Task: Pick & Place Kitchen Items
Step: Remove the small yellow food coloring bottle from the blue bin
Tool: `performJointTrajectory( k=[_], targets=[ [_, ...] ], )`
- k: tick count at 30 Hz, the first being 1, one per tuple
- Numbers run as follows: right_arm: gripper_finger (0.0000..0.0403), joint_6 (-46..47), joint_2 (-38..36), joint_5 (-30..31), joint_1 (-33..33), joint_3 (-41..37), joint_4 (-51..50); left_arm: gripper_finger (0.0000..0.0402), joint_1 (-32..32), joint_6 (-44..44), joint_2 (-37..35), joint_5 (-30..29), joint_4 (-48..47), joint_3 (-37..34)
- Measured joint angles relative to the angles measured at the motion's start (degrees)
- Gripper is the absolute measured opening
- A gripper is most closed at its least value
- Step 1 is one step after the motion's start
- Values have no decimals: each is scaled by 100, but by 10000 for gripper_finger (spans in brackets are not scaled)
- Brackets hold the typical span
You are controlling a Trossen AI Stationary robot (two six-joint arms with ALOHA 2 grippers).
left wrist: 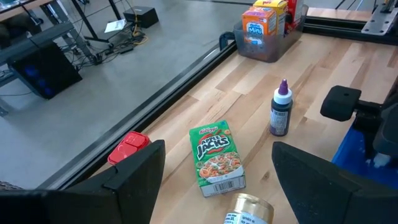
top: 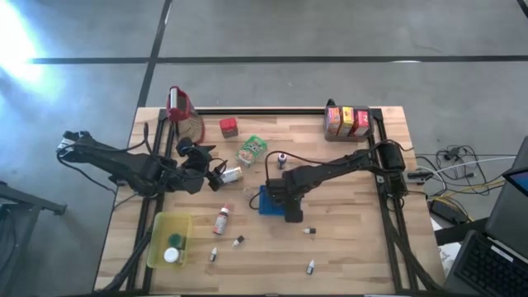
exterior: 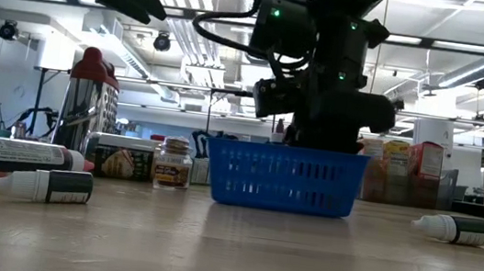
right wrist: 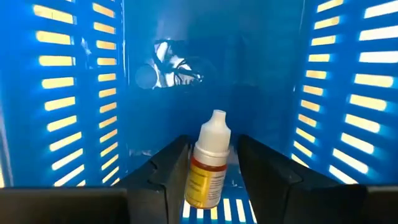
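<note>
Wooden table (top: 355,247) carries everything here, with the two dark arms reaching in from its left and right edges. Near the middle of the table stands the blue perforated tray (top: 266,200), and the right arm bends down into it. In the right wrist view the right gripper (right wrist: 214,171) is deep between the blue slotted walls, and its two fingers (right wrist: 168,171) are open around a small dropper bottle (right wrist: 210,165) with a white cap and an orange-yellow label. The bottle lies flat on the tray floor, across the way the fingers point. So this item is already inside the tray, and the walls are close on both sides.

The left gripper (left wrist: 214,177) hangs above the table nearer to the left edge, with its fingers wide apart and nothing between them. Just ahead of it lies a green cereal carton (left wrist: 216,154), flat, its long axis pointing roughly away from the gripper. A small gold-lidded jar (left wrist: 249,210) lies even closer, almost under the fingers. A purple-capped bottle (left wrist: 280,110) stands upright farther on, beside the tray. The left arm is clearly the nearer one for the carton and the jar.

Small white-capped bottles (top: 311,266) lie scattered toward the front edge.
</note>
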Motion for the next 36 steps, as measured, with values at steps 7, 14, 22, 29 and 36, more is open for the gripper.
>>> performJointTrajectory(
  k=[7, 14, 22, 29, 36],
  targets=[
    [85, -28, -2, 7, -2, -4, 40, 300, 0, 1, 0, 0, 0, 0],
    [54, -48, -38, -28, 0, 2, -11, 300, 1, 1, 0, 0, -2, 1],
    [65, -26, -520, -32, 1, 72, -35, 300, 1, 1, -1, 0, 0, 1],
    [63, 270, -1303, -63, 117, 68, -685, 300, 1, 1, -2, -2, 0, 0],
    [64, 950, -2184, -5, 552, -612, -885, 301, 0, 1, -2, -2, 0, 0]
  ],
)
